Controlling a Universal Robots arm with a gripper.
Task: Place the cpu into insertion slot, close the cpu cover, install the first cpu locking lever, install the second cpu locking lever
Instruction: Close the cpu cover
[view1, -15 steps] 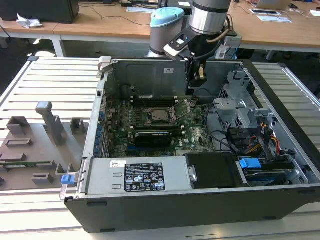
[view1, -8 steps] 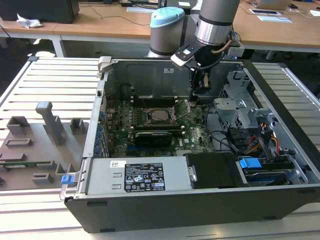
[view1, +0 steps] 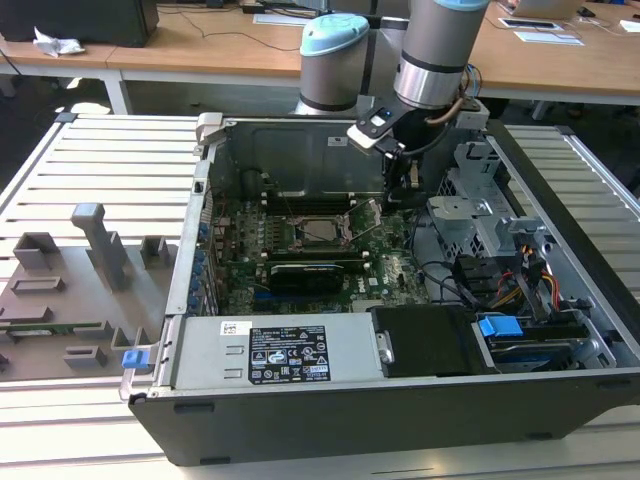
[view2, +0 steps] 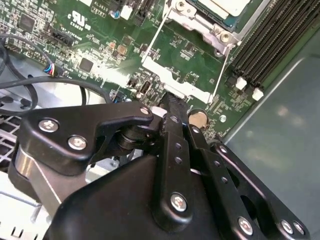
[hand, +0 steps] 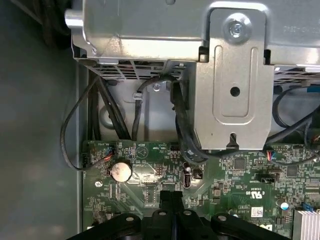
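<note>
The cpu (view1: 322, 231) lies flat in the insertion slot (view1: 300, 236), its silver top showing, also in the second wrist view (view2: 222, 6). The cpu cover (view2: 172, 82) is swung open, tilted up on the side of the slot toward the exterior view's right (view1: 362, 214). Through its thin frame the green board shows. My gripper (view1: 408, 188) hangs just behind the cover, inside the computer case. Its black fingers are shut with nothing between them in both wrist views (view2: 172, 102) (hand: 170, 196), and the tips are at the cover's free edge.
A silver drive cage (hand: 230, 90) with black cables (hand: 182, 130) stands close beside the gripper. A coin cell battery (view2: 199, 119) and black memory slots (view2: 270, 40) lie near the slot. The power supply (view1: 270, 355) fills the case front. A grey fixture tray (view1: 70, 290) lies outside.
</note>
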